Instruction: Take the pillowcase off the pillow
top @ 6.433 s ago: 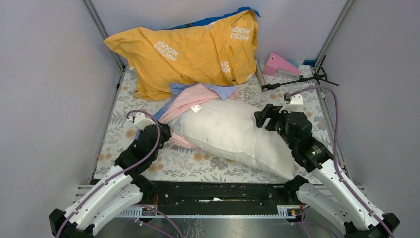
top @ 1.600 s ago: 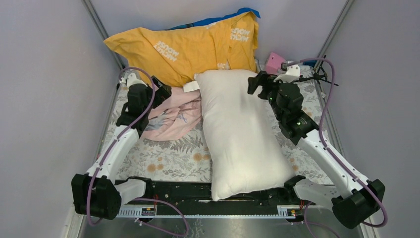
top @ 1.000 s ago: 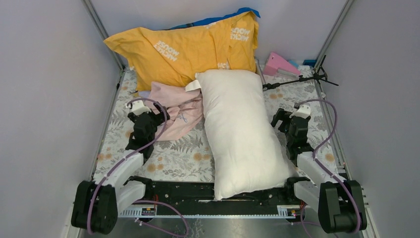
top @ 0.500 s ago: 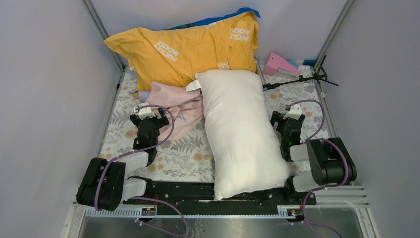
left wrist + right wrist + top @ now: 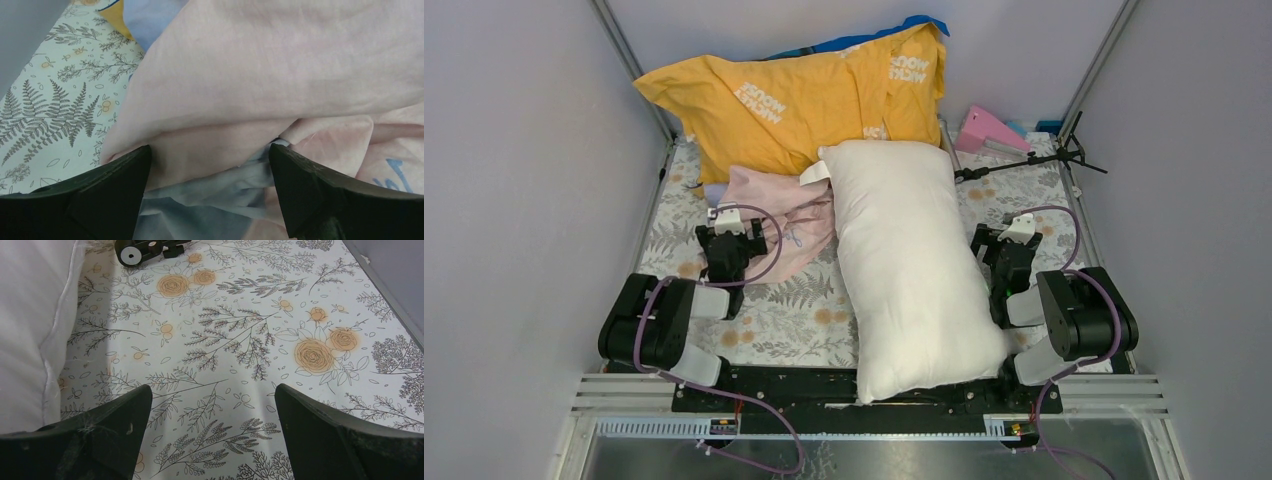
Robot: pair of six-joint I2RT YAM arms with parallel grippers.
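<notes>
Your left jaws are spread wide over the crumpled pillowcase [image 5: 280, 90], gripping nothing. Your right jaws are spread over the tabletop [image 5: 250, 340], just beside the pillow [image 5: 25, 340]. One pillowcase, one pillow.

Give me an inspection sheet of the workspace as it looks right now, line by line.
Surface: floral table cover, nothing spilled seen.
Job's things: pillow bare, lengthwise mid-table; pillowcase crumpled against its left side, fully off.
Clutter: yellow-orange cushion at the back; pink object and black stand far right.
Grippers: left gripper open, empty, over the pillowcase; right gripper open, empty, over bare cover beside the pillow.
Cables: purple cables looped at both wrists, no snag seen.
Surroundings: grey walls on three sides.
</notes>
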